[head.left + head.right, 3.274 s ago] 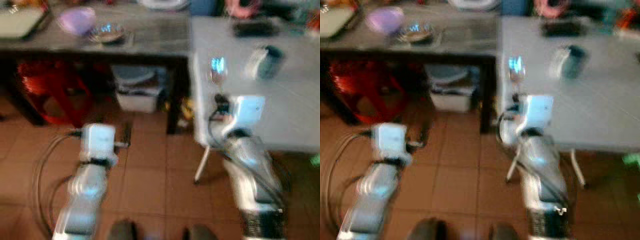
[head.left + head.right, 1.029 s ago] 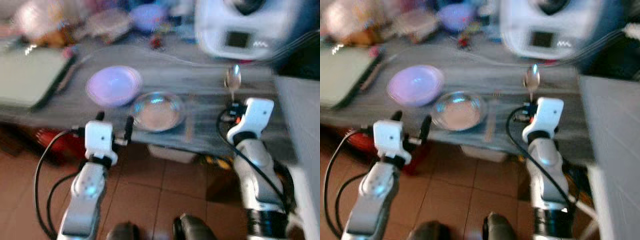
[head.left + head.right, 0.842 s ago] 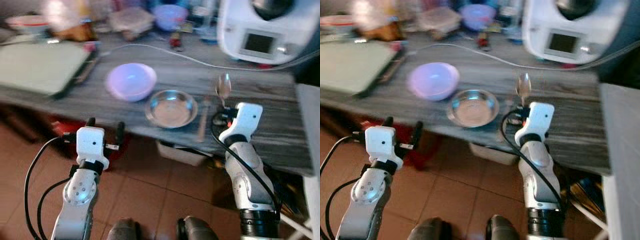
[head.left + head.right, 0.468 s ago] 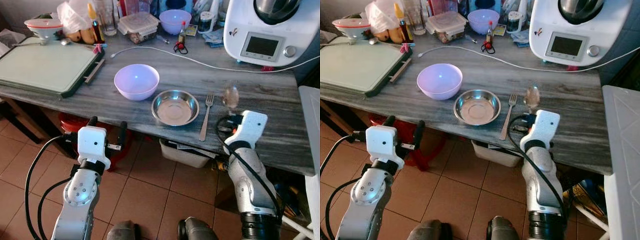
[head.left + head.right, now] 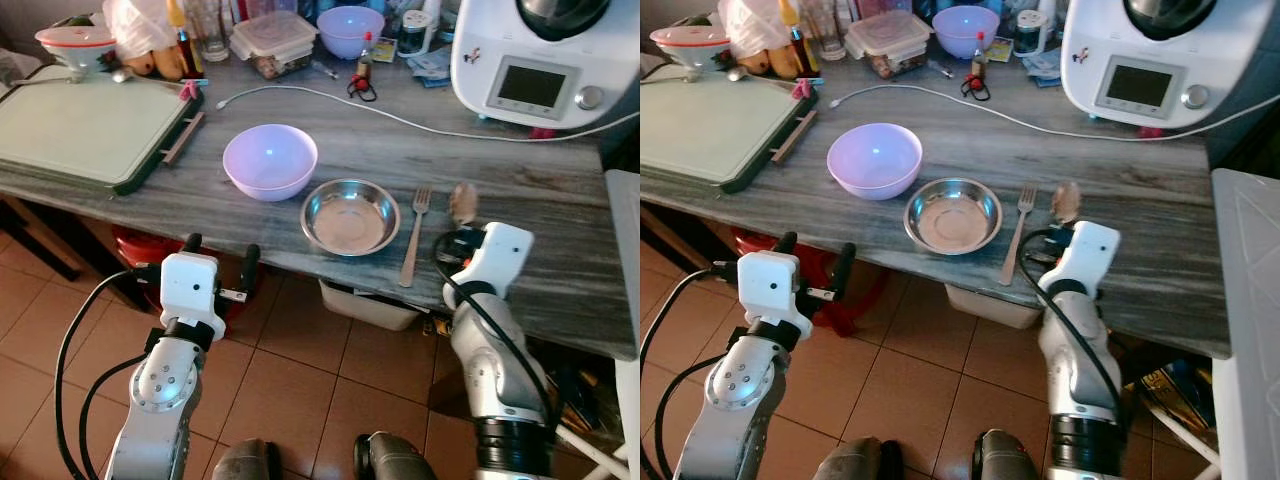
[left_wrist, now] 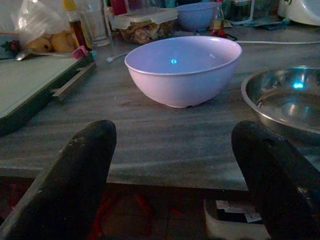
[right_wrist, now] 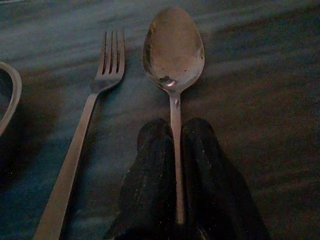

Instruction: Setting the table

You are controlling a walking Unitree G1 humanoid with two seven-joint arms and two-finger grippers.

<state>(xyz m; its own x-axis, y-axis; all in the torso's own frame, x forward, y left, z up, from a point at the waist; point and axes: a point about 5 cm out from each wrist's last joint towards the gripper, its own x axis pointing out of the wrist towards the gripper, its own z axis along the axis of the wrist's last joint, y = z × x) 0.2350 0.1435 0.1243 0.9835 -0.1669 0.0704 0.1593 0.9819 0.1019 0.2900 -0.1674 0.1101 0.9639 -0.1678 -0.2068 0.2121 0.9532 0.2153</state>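
1. The right gripper (image 7: 175, 165) pinches the thin handle of a spoon (image 7: 173, 50) between its two black fingers. It holds the spoon low over the grey wood-grain counter (image 5: 540, 190), bowl pointing away from the robot.

2. The spoon sits just beside a fork (image 5: 413, 232) and runs parallel to it. Judging by the task, this is so the cutlery lines up as one place setting to the right of the dish.

3. The fork lies flat on the counter with its tines away from the robot, close to a shallow steel dish (image 5: 350, 216). I cannot tell whether the spoon's bowl touches the counter or hangs just above it.

4. The spoon is dull metal with a smooth oval bowl, slightly smudged. The fork is the same plain metal, with four tines and a flat, widening handle.

5. The steel dish is round, shiny and low-rimmed. Beside it, further to the robot's left, stands a deeper lilac bowl (image 6: 182, 70) with a glossy, smooth surface that looks like plastic.

6. The left gripper (image 6: 175, 165) waits in front of the counter edge, empty, its fingers spread wide and facing the lilac bowl.

7. A white kitchen machine (image 5: 535, 55) with a screen stands at the back of the counter, and a pale green tray (image 5: 80, 125) lies at the left end.
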